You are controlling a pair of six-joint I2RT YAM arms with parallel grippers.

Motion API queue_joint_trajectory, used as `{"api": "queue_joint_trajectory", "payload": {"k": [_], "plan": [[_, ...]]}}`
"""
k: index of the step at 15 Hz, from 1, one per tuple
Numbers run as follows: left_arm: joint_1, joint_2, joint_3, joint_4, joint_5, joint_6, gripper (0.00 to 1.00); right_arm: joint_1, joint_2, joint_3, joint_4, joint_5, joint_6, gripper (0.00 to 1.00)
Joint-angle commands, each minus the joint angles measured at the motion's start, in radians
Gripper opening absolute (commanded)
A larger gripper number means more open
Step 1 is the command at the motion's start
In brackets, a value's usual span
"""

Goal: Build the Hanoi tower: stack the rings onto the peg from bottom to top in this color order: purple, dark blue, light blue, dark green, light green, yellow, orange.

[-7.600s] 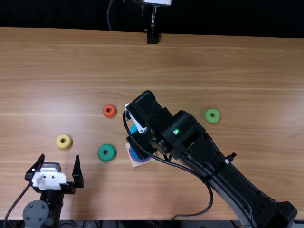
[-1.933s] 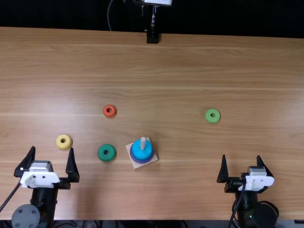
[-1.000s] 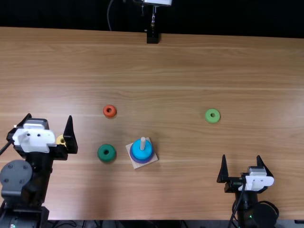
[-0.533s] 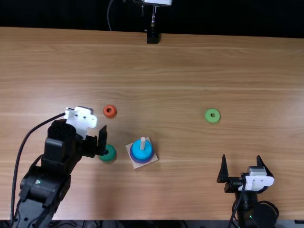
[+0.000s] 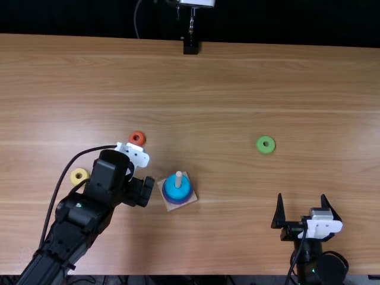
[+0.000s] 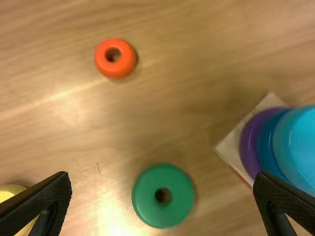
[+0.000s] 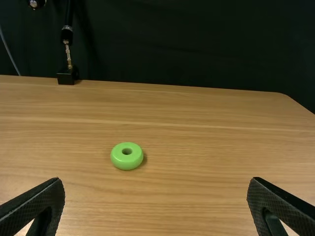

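Observation:
My left gripper (image 5: 140, 191) hangs over the spot left of the peg base, hiding the dark green ring in the top view. In the left wrist view the dark green ring (image 6: 163, 195) lies between the spread fingers of the left gripper (image 6: 162, 189), untouched. The peg (image 5: 179, 178) carries the light blue ring (image 5: 177, 191) over dark blue and purple (image 6: 251, 142) ones. The orange ring (image 5: 137, 138), yellow ring (image 5: 79, 176) and light green ring (image 5: 265, 144) lie flat on the table. My right gripper (image 5: 304, 205) stands open near the front edge; its own view shows the right gripper (image 7: 155, 196) empty.
The square wooden base (image 5: 189, 201) sits just right of the left gripper. A black stand (image 5: 190, 46) is at the table's far edge. The left arm crosses the table's front left, beside the yellow ring.
The right arm has withdrawn from the peg to the front right and then stayed still. The left arm has moved forward, then right, past the yellow ring to above the dark green ring.

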Motion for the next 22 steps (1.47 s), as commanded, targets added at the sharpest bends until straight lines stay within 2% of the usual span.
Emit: {"api": "queue_joint_trajectory", "payload": {"k": [1, 3, 4, 11, 22], "plan": [[0.003, 0.033, 0.028, -0.023, 0.001, -0.017, 1.00, -0.009, -0.013, -0.025, 0.001, -0.002, 0.000, 1.00], [0.009, 0.099, 0.029, -0.102, 0.005, -0.076, 1.00, -0.009, -0.013, -0.023, 0.001, -0.002, 0.000, 1.00], [0.009, 0.111, 0.031, -0.132, 0.010, -0.085, 1.00, -0.009, -0.013, -0.025, 0.001, -0.002, 0.000, 1.00], [0.008, 0.232, 0.042, -0.139, 0.014, -0.081, 1.00, -0.009, -0.013, -0.025, 0.001, -0.002, 0.000, 1.00], [0.006, 0.307, 0.075, -0.128, 0.016, -0.077, 1.00, -0.009, -0.013, -0.025, 0.001, -0.002, 0.000, 1.00]]}}
